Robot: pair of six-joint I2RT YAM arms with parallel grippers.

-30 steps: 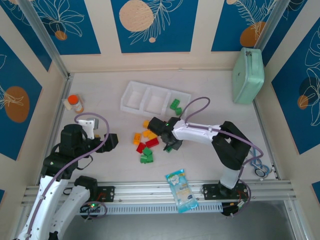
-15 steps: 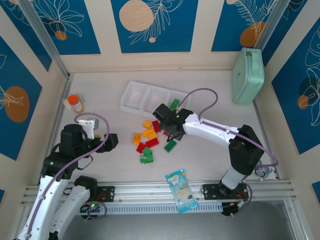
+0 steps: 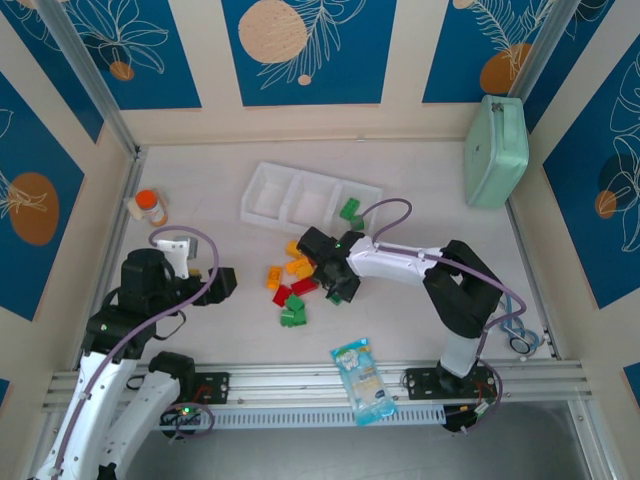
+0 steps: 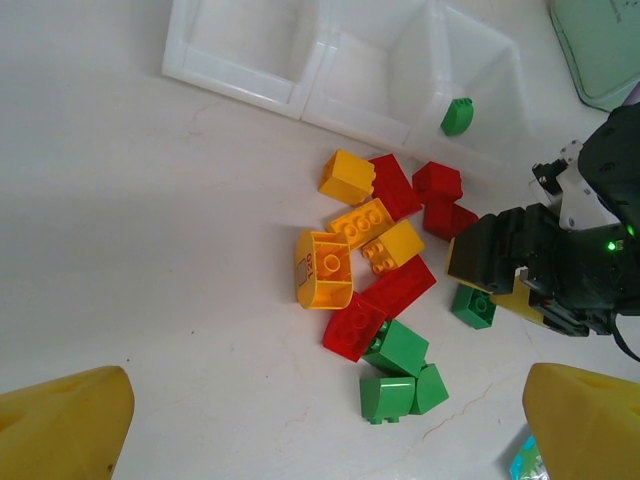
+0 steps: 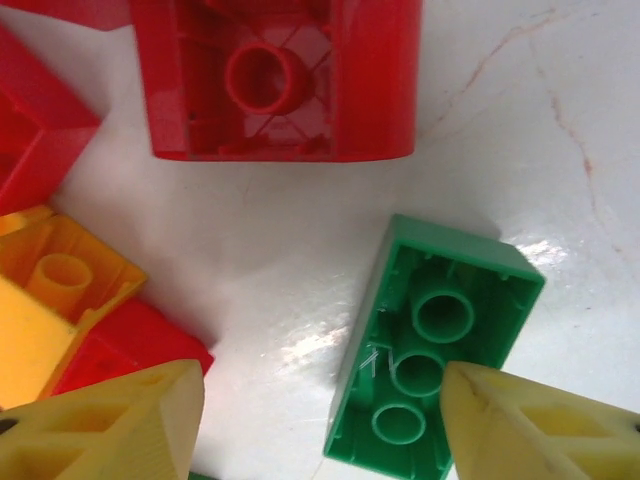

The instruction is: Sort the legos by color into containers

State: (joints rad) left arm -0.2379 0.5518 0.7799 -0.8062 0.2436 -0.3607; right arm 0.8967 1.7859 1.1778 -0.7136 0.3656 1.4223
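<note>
The right pincer [image 5: 322, 392] sits low over the legos [image 4: 398, 288], jaws partly apart and gripping nothing. A green brick [image 5: 430, 345] lies between its yellow fingertips [image 5: 110, 425], upside down with the hollow tubes showing. One fingertip is right at the brick's near corner, though contact cannot be told. The other stands clear of it across bare desk [image 3: 200, 180]. Just past the green one lies a red brick [image 5: 275, 75], flipped as well. A yellow brick [image 5: 45, 300] crowds in at the edge beside more red.

From above, the right arm stretches leftward from its base to reach the pile. Reds, yellows and greens are bunched together there, just on the near side of the tray [image 3: 268, 190]. The tray's three compartments run in a row, and the right-hand one holds green pieces [image 3: 350, 211]. The loose green brick lies on the right fringe of the pile, under the right pincer's head.

The left pincer [image 4: 325, 400] hovers well to the left of the pile with its jaws spread wide around nothing. Its camera looks across the whole heap toward the tray.

An orange-capped bottle [image 3: 150, 207] stands at the far left. A mint case [image 3: 497, 150] leans at the far right wall. A snack packet [image 3: 365, 380] lies at the near edge, on the rail between the two bases.
</note>
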